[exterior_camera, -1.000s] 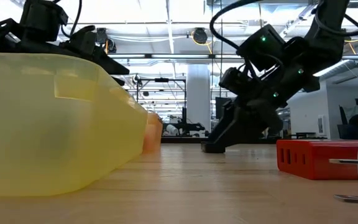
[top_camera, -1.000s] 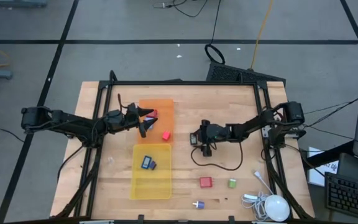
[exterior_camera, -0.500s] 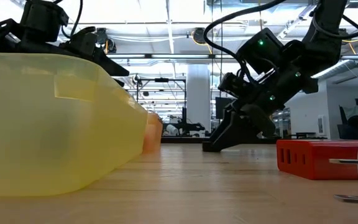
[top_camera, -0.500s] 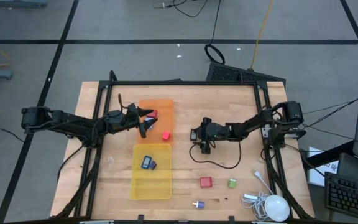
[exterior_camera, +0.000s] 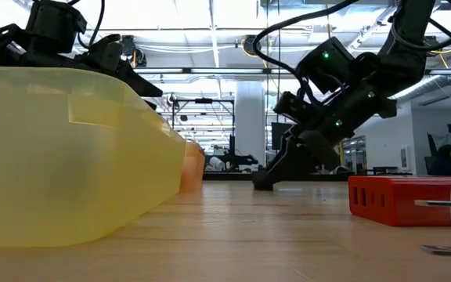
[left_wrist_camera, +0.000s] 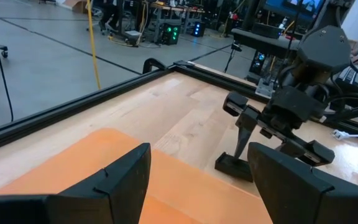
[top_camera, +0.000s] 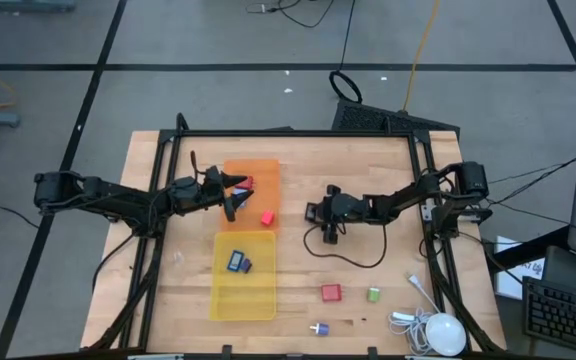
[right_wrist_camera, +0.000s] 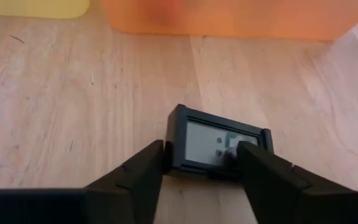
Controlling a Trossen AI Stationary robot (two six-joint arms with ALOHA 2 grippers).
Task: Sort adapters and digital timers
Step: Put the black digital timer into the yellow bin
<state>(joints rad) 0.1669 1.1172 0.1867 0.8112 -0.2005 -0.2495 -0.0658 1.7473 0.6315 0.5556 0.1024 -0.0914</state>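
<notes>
Right claw (right_wrist_camera: 197, 171) is closing onto black timer (right_wrist_camera: 219, 144).

floor: grey (top_camera: 218, 95), crossed by dark lines; table: pale wood (top_camera: 368, 160), dark-framed | room beyond: white column (exterior_camera: 250, 117); long ceiling lights (exterior_camera: 210, 31); cluttered workbenches behind

Black timer (right_wrist_camera: 219, 144) with grey display, orange tray (top_camera: 252, 191), yellow tray (top_camera: 244, 276)

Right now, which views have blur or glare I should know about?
Low view: the yellow bin fills the near left, soft; ceiling lights glare behind. Right wrist view: the digital timer sharp, the orange bin behind blurred. High view: evenly lit.
</notes>
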